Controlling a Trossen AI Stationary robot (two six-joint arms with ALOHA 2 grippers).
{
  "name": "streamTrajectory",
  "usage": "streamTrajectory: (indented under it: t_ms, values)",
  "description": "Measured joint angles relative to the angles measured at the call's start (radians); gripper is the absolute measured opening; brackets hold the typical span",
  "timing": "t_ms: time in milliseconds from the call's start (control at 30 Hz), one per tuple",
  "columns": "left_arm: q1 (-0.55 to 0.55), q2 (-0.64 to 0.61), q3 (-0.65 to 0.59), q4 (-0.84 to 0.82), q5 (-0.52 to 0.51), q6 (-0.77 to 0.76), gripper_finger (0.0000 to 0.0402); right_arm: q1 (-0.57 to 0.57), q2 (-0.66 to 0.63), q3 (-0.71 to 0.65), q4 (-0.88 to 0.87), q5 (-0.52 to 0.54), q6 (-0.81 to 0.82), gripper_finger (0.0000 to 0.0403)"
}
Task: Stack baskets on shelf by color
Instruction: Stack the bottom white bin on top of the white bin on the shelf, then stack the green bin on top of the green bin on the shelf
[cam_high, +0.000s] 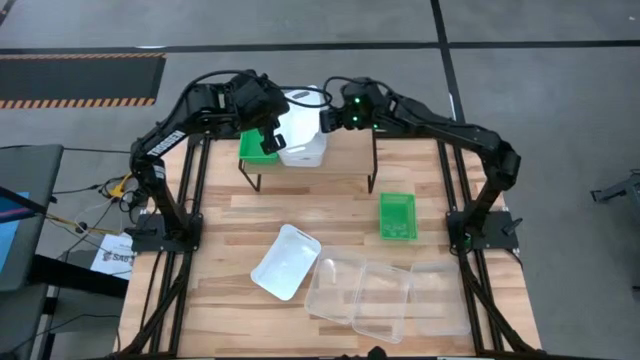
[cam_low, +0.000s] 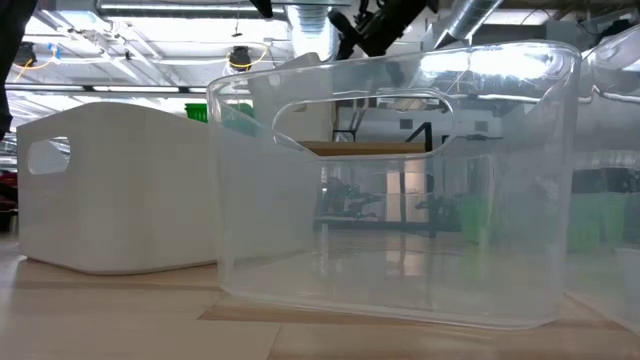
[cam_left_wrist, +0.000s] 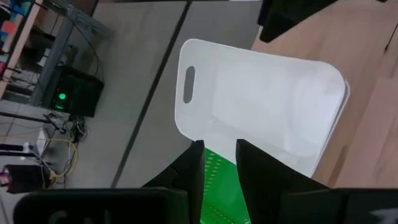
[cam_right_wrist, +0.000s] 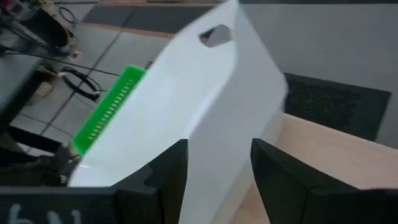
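On the shelf (cam_high: 350, 150), the left end effector (cam_high: 272, 140) pinches the green basket (cam_high: 256, 146) beside the white basket (cam_high: 303, 140), so go slowly; the right end effector (cam_high: 335, 118) moves partly open nearby.

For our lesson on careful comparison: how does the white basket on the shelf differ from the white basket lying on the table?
The white basket on the shelf sits raised on the shelf, next to a green basket; the white basket on the table lies on the tabletop.
The shelf one lies square to the table's edges; the table one lies turned at an angle.
Both grippers hover by the shelf one; none is near the table one.
Both are opaque white tubs with rounded corners.
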Motion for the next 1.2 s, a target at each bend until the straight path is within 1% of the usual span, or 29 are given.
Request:
streamTrajectory:
  t_ms: [100, 167, 233, 433, 633, 767, 867, 1000, 1067, 1100, 1167, 1200]
  values:
    - [0.001, 0.0, 0.0, 0.0, -0.001, 0.001, 0.0081, 0.003, 0.03, 0.003, -0.021, 0.033, -0.004, 0.0201]
    - [0.001, 0.0, 0.0, 0.001, -0.001, 0.001, 0.0081, 0.002, 0.049, -0.004, -0.066, 0.034, -0.005, 0.0201]
    - [0.002, 0.0, 0.0, 0.002, -0.001, 0.001, 0.0081, 0.011, 0.08, 0.002, -0.027, 0.03, -0.006, 0.0201]
    - [0.006, 0.0, 0.0, 0.009, -0.001, 0.011, 0.0081, 0.011, 0.118, -0.002, -0.064, 0.016, -0.008, 0.0201]
    - [0.013, 0.0, 0.0, 0.012, 0.004, 0.015, 0.0081, 0.009, 0.068, -0.001, -0.078, 0.017, -0.035, 0.0201]
    - [0.012, -0.004, 0.0, 0.006, 0.011, 0.016, 0.0081, 0.015, -0.056, 0.0, -0.162, 0.015, -0.068, 0.0201]
    - [0.005, -0.026, 0.0, -0.007, 0.089, -0.002, 0.0081, 0.039, -0.169, 0.002, -0.342, -0.007, -0.076, 0.0201]
    - [0.005, -0.056, 0.0, -0.028, 0.286, -0.048, 0.0081, 0.123, -0.244, 0.002, -0.623, 0.004, -0.043, 0.0201]
    - [0.005, -0.064, 0.0, -0.044, 0.389, -0.073, 0.0081, 0.191, -0.249, 0.001, -0.75, 0.03, -0.008, 0.0201]
    - [0.003, -0.066, 0.0, -0.052, 0.424, -0.082, 0.0081, 0.236, -0.245, 0.0, -0.816, 0.046, 0.012, 0.0201]
    - [-0.007, -0.07, 0.0, -0.062, 0.472, -0.101, 0.0081, 0.336, -0.227, -0.001, -0.934, 0.099, 0.054, 0.0201]
    - [-0.012, -0.07, 0.0, -0.063, 0.478, -0.107, 0.0081, 0.388, -0.217, -0.006, -0.979, 0.131, 0.084, 0.0201]
